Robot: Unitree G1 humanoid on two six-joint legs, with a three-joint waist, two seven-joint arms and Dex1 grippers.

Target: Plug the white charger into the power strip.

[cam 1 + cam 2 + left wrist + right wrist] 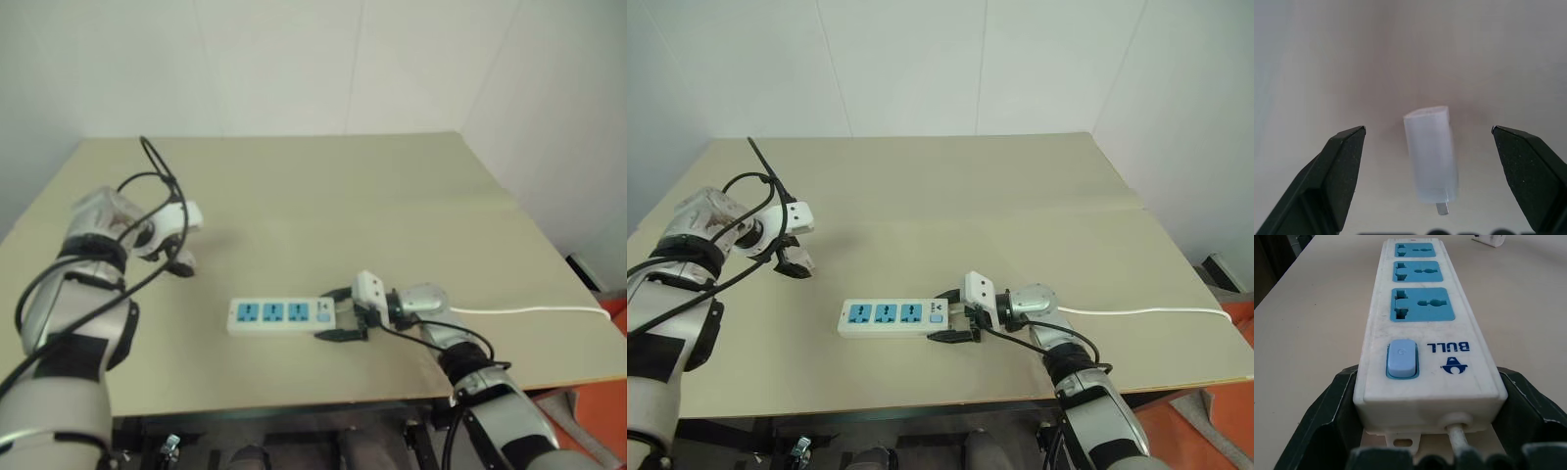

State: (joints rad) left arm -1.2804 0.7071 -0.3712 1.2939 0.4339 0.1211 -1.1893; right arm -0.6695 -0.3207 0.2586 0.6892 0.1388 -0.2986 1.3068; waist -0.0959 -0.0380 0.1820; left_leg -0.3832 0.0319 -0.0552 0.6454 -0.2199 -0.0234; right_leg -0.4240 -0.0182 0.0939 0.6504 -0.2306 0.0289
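The white charger (1431,155) is lying on its side on the bench (392,215), well apart from the power strip (279,315), centred between the spread fingers (1334,171) of the open left hand (1430,181), which is not touching it. If that hand is closing off-centre, the small smooth block could skid or tip away instead of being caught. The right hand (345,315) is clamping the strip's switch end, and a loose hold there could be letting the strip slide when the plug is pushed in.
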